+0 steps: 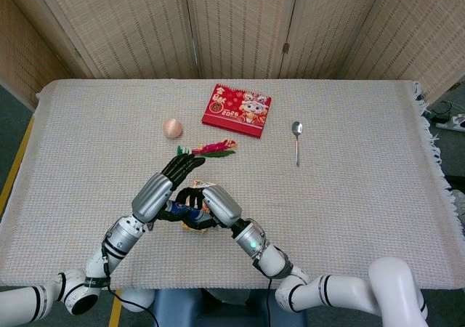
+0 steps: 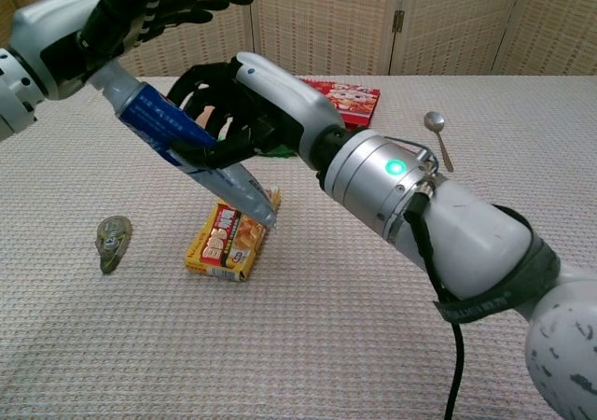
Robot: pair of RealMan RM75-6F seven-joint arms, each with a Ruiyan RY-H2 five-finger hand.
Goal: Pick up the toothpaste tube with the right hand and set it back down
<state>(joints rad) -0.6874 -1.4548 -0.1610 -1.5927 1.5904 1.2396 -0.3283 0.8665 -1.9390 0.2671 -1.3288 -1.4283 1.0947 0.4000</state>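
Halfway through, by the look: tube (image 2: 177, 140) gripped aloft in right hand (image 2: 244, 103) above box (image 2: 230, 240), left hand (image 2: 149, 9) spread empty overhead, lowering onto table (image 2: 308, 345) still to come.

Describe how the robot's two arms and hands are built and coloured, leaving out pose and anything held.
The right hand has black fingers under a smooth silver back shell. Behind it sits a silver cylindrical wrist with a lit green light, then white arm segments with a black band and a thin black cable. The left hand likewise has black fingers and a silver shell, with black-and-white stripes near the knuckles.
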